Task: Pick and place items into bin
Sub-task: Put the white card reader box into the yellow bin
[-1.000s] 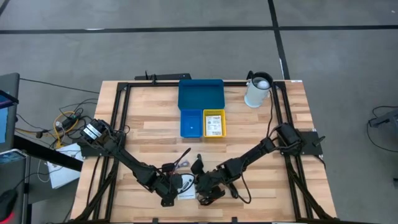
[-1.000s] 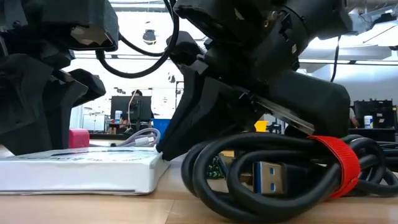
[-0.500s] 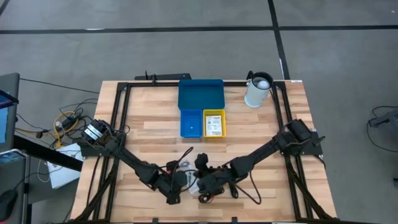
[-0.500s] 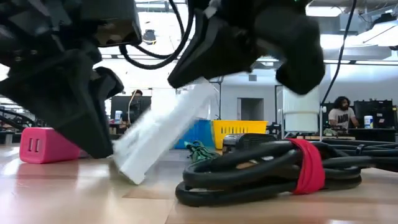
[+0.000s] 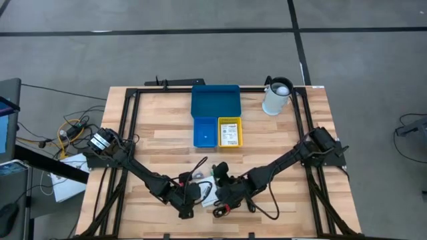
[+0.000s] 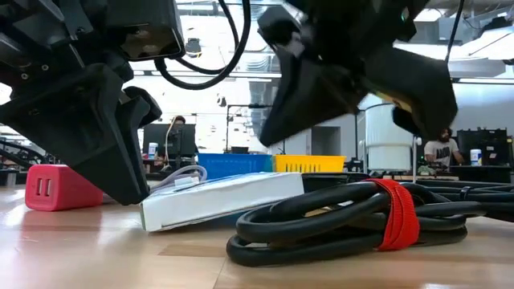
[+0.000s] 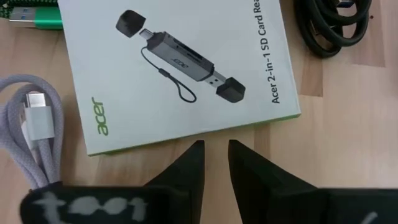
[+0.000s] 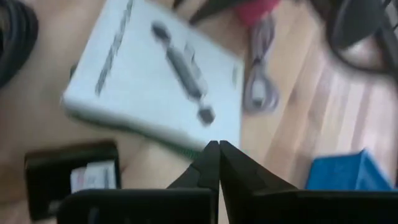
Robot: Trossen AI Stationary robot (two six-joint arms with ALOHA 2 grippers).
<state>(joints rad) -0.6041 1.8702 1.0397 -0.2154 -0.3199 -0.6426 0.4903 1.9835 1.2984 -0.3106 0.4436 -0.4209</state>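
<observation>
A white card-reader box (image 7: 180, 68) lies near the table's near edge, between my two grippers. In the low view the box (image 6: 217, 201) rests tilted, one end on the table and the other raised beside the coiled black cable (image 6: 345, 221) with its red strap (image 6: 395, 213). My left gripper (image 7: 216, 152) is narrowly open, its tips at the box's edge. My right gripper (image 8: 214, 146) is shut and hovers above the box. A grey cord (image 7: 25, 124), a green-tipped item (image 7: 37, 15) and a pink block (image 6: 60, 189) lie beside the box. My left gripper comes slanting down at the white box's long edge (image 7: 205, 134), with its fingertips (image 7: 196, 149) just short of it. I cannot tell whether they touch the box.
The bin set sits toward the far edge: wide blue tray (image 5: 215, 101), small blue bin (image 5: 205, 132) and yellow bin (image 5: 229, 131) with a card inside. A white pitcher (image 5: 277, 97) stands at the far right. A flat black item (image 8: 71, 174) lies by the box.
The white box lay flat a second ago. Half a second ago it stood steeply tipped, its raised end under my right gripper. It has now dropped back to a low tilt with that end still raised. The cable coil has shifted along the table.
</observation>
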